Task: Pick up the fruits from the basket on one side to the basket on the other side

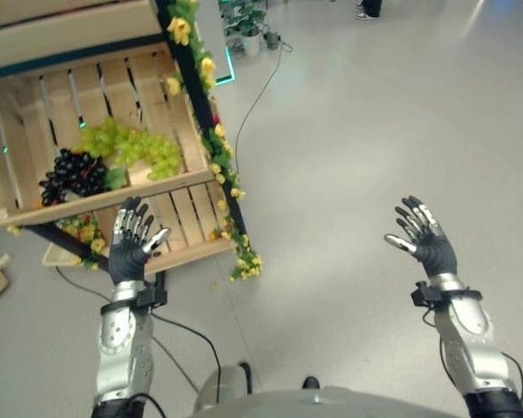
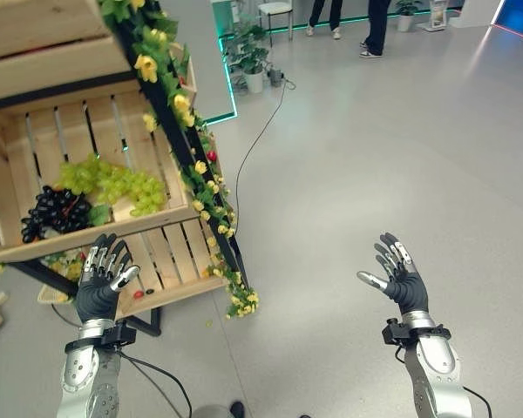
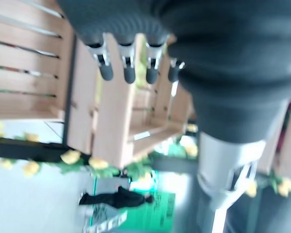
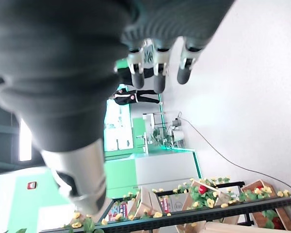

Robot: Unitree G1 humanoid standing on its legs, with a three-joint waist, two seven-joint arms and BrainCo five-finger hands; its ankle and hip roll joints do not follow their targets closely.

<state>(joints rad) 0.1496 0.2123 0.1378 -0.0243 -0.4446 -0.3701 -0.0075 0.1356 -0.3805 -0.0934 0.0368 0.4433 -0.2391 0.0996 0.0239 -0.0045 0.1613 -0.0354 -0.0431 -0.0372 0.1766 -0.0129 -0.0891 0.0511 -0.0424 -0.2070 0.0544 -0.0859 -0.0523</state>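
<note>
On the slanted wooden crate (image 1: 35, 104) of the display stand, up at our left, lie the fruits: a dark bunch of grapes (image 1: 74, 174) against the low front lip, with the green grapes (image 1: 135, 146) touching it on the right. The tilt keeps them gathered at that lip, which, we judge, makes them easy to reach from the front. Our left robot hand (image 1: 132, 246) is raised just below the crate's front edge, fingers straight and spread, holding nothing. Our right robot hand (image 1: 427, 239) is up over the bare floor (image 1: 375, 131), well apart from the stand, equally open and empty. A yellow flower garland (image 2: 187, 148) runs down the stand's dark post. No picking has begun, we judge.
</note>
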